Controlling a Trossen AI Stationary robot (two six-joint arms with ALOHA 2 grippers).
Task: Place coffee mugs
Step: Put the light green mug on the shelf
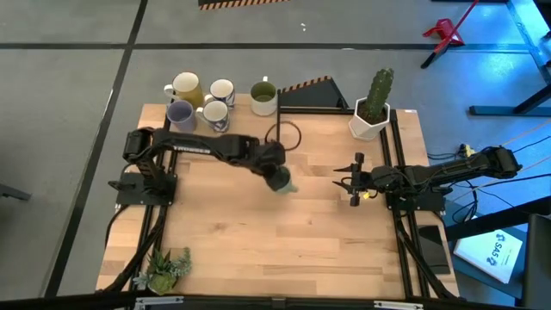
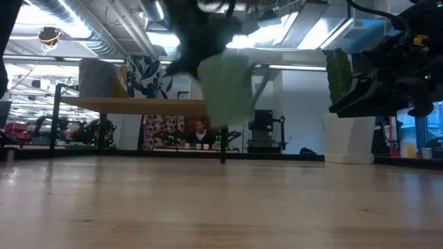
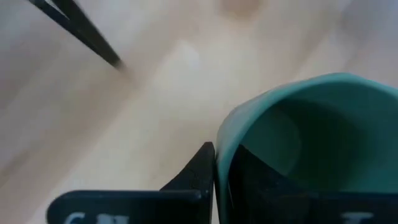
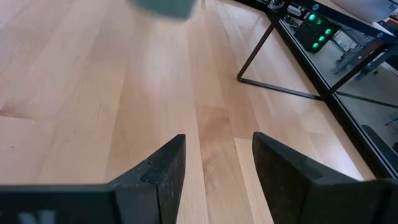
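My left gripper (image 1: 275, 167) is over the middle of the table, shut on a sage green mug (image 1: 281, 182). In the low view this mug (image 2: 228, 86) hangs well above the tabletop. Several other mugs stand at the far left edge: a cream-yellow one (image 1: 185, 86), a lavender one (image 1: 181, 114), and whitish ones (image 1: 222, 90) (image 1: 215, 114) (image 1: 264, 98). My right gripper (image 1: 355, 179) waits open over the bare wood toward the right side, its fingers (image 4: 163, 171) apart and touching nothing. My left gripper holds the green mug by its rim wall (image 3: 225, 143), one finger outside (image 3: 198, 169) and the other inside the hollow. The fingers come from above, slanting from the table's left. The mug (image 2: 228, 86) is lifted clear of the table and tilted.
A white faceted pot with a cactus (image 1: 372, 114) stands at the far right corner. A thin black wire ring (image 1: 282, 133) and a dark frame (image 1: 314, 93) sit near the far edge. A small green plant (image 1: 168, 269) lies at the near left corner. Bare wood (image 1: 284, 241) spreads toward the near edge.
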